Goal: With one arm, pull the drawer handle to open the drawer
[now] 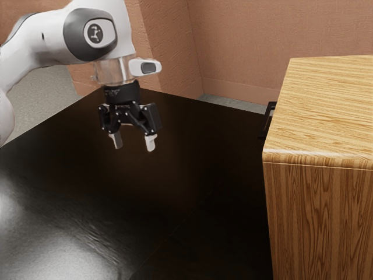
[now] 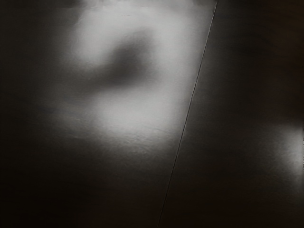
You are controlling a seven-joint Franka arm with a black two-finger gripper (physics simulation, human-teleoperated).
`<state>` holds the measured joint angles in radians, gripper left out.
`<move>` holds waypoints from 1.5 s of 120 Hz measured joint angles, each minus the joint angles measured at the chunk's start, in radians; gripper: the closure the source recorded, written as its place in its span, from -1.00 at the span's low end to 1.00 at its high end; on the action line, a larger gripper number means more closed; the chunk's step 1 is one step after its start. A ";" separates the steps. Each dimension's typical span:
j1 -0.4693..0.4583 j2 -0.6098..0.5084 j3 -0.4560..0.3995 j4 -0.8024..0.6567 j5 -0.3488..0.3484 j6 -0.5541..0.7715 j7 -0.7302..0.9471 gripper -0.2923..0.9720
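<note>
Drawer handle (image 1: pixel 270 118): small black piece sticking out from the side face of the wooden cabinet (image 1: pixel 326 116), just under its top edge, at the exterior view's right. That face is seen edge-on, so can't tell whether the drawer is shut or pulled out. The cabinet has a light oak grain and stands on the table (image 1: pixel 192 175), a glossy black top w/ soft reflections.

Gripper (image 1: pixel 134 142) hangs over the table toward the exterior view's left, well apart from the handle and touching nothing. It points down, jaws spread wide, nothing btwn them. The fingers (image 1: pixel 151 142) are black w/ pale tips. Above it is the white arm (image 1: pixel 52 35), coming in from the upper left, w/ a grey joint cap and a clear collar at the wrist.

Wrist view: the black tabletop under the hand, w/ a thin seam (image 2: pixel 190 104) running slantwise across it, plus a broad pale glare patch (image 2: pixel 133 109) w/ a dark smudge in its middle.

Behind the table are a brown-pink wall (image 1: pixel 250 41) and a strip of grey floor (image 1: pixel 227 101) at its foot.
</note>
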<state>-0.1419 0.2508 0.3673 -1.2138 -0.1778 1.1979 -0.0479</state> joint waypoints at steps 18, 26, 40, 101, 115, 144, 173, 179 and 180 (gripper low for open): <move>0.000 0.008 -0.004 0.001 0.012 0.099 0.039 -0.54; 0.011 0.008 -0.001 0.000 0.004 0.124 0.054 -0.54; 0.020 0.009 0.000 0.000 -0.009 0.153 0.076 -0.54; 0.017 -0.106 -0.027 0.021 -0.105 0.236 -0.010 -0.54; 0.001 -0.070 -0.051 0.020 -0.125 0.306 -0.033 -0.54; -0.014 -0.068 -0.092 0.016 -0.143 0.375 -0.069 -0.54; -0.019 -0.066 -0.101 0.006 -0.141 0.375 -0.130 -0.54; -0.018 -0.066 -0.107 0.005 -0.141 0.373 -0.144 -0.54; -0.018 -0.066 -0.108 0.005 -0.142 0.373 -0.147 -0.54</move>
<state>-0.1598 0.1847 0.2592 -1.2088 -0.3194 1.5708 -0.1946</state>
